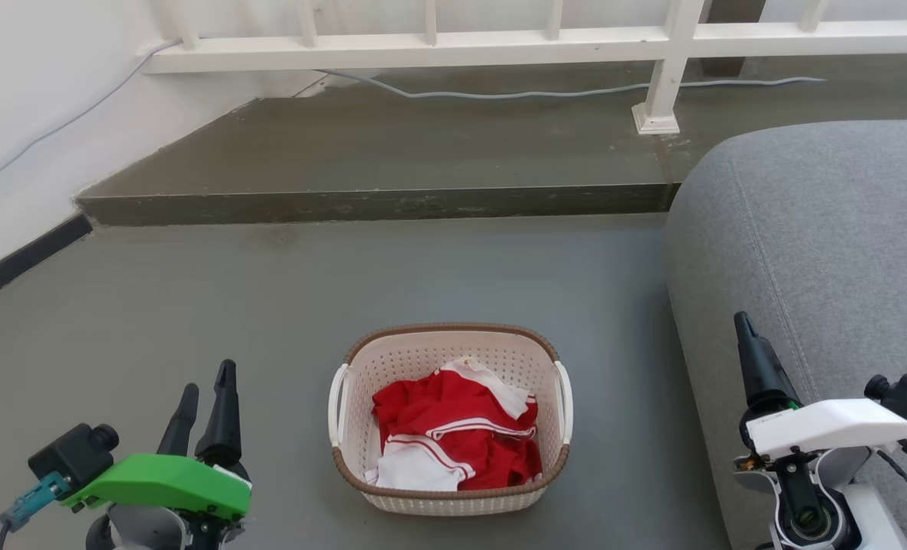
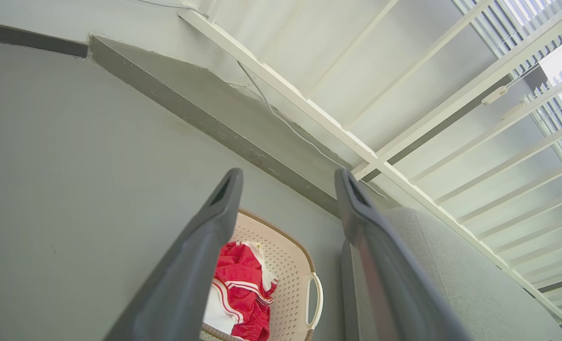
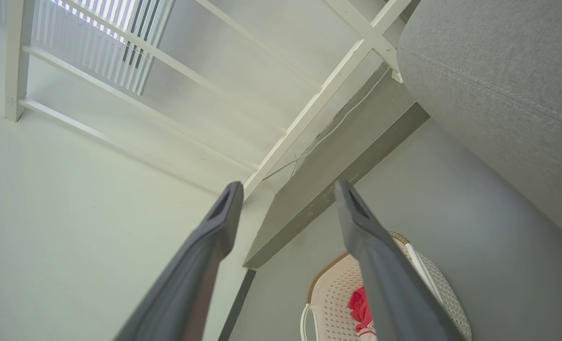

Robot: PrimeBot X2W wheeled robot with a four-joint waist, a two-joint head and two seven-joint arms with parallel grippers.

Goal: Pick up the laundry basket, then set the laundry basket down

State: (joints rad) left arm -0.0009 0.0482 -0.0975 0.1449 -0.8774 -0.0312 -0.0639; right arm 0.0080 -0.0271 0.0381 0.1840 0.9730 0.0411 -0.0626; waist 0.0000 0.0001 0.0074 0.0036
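The laundry basket (image 1: 422, 357) stands on the grey floor, low in the middle of the head view. It is cream-white and perforated, with a brown braided rim and two white side handles, and it holds red and white clothes (image 1: 453, 435). My left gripper (image 1: 207, 380) hovers to its left, open and empty, well apart from it. My right gripper (image 1: 743, 325) is off to its right, in front of the sofa. The left wrist view has the basket (image 2: 290, 265) between the spread fingers of my left gripper (image 2: 289, 176). In the right wrist view my right gripper (image 3: 288, 187) is open, with the basket (image 3: 333, 293) below it.
A grey sofa (image 1: 820, 252) stands close on the basket's right. Behind the basket a raised concrete step (image 1: 377, 153) carries a white railing (image 1: 545, 42) and a grey cable (image 1: 499, 94). A white wall (image 1: 25, 114) with a dark skirting runs along the left.
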